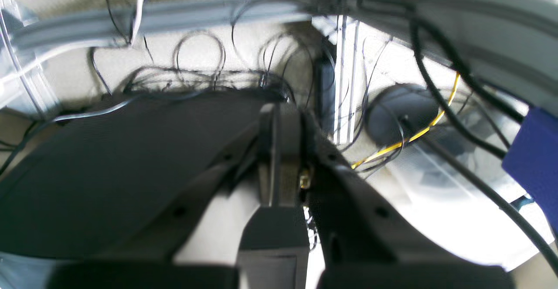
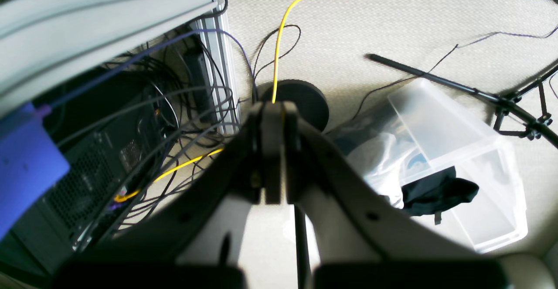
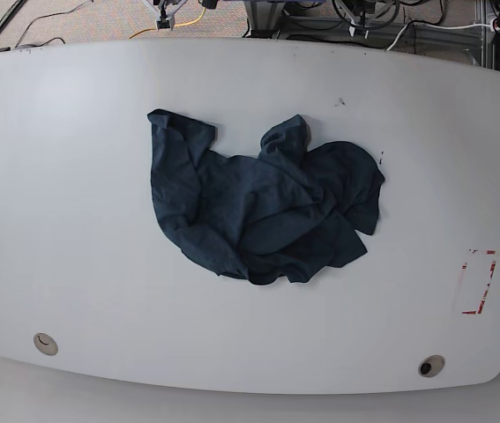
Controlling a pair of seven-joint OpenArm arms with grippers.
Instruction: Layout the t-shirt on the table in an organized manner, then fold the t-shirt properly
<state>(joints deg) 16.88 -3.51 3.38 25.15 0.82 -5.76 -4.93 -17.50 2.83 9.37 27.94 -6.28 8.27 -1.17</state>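
While both hands, left (image 1: 279, 158) and right (image 2: 273, 149), hang closed and empty off the desk (image 3: 73, 176), the floor cables are in plain view. Mid-desk, the shirt (image 3: 263, 207) lies crumpled, soft and wrinkled.

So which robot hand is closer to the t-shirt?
Cannot tell. The left gripper and right gripper both hang shut over floor cables, off the table, where the t-shirt lies crumpled.
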